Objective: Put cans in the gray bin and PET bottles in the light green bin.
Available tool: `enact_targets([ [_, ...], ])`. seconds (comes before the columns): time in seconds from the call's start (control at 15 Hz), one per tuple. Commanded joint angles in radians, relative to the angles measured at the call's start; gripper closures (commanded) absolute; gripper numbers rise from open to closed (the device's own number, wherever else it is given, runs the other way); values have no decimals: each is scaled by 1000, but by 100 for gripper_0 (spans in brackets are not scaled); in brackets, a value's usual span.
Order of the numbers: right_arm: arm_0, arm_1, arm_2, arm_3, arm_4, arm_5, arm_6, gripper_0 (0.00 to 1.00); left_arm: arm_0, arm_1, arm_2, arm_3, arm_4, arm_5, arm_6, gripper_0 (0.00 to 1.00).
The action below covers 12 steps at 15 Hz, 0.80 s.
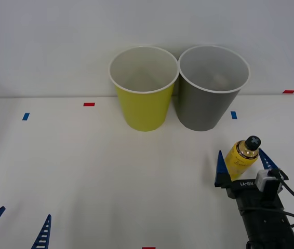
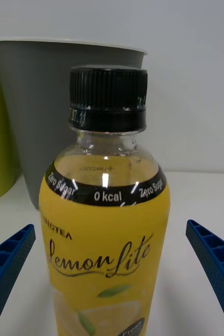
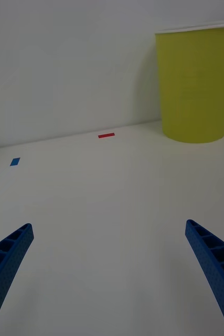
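Since the PET bottle [image 1: 242,157] stands upright on the table [image 1: 110,181] btwn the spread fingers of the right gripper [image 1: 244,162], near the gray bin [image 1: 209,88], fingers should prob be closed squarely on the body, below the cap, w/o tipping it. Label text is readable in the right wrist view, not from the front. Left gripper [image 1: 17,228] is parked near-left, fingers apart, the light green bin [image 3: 198,84] seen ahead of it.

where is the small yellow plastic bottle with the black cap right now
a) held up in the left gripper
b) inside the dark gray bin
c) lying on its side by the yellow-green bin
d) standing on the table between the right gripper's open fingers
d: the small yellow plastic bottle with the black screw cap stands upright on the white table, between the spread blue fingers of the right gripper.
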Motion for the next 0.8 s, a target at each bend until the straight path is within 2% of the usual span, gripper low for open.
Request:
enact_targets([
  [0.07,-33,1,-6,6,-3,17,3,0,0,0,0,0,0,0,0,0],
  [0.4,-42,-4,-7,6,-3,33,3,0,0,0,0,0,0,0,0,0],
  [0.47,-40,-4,-4,6,-5,33,0,59,0,0,0,0,0,0,0,0],
  [0.53,-40,-2,-4,6,-7,33,-2,83,0,0,0,0,0,0,0,0],
  [0.6,-40,-1,-3,4,-8,27,-2,91,0,0,0,0,0,0,0,0],
  [0.8,-34,5,-3,6,-13,24,-5,99,0,0,0,0,0,0,0,0],
])
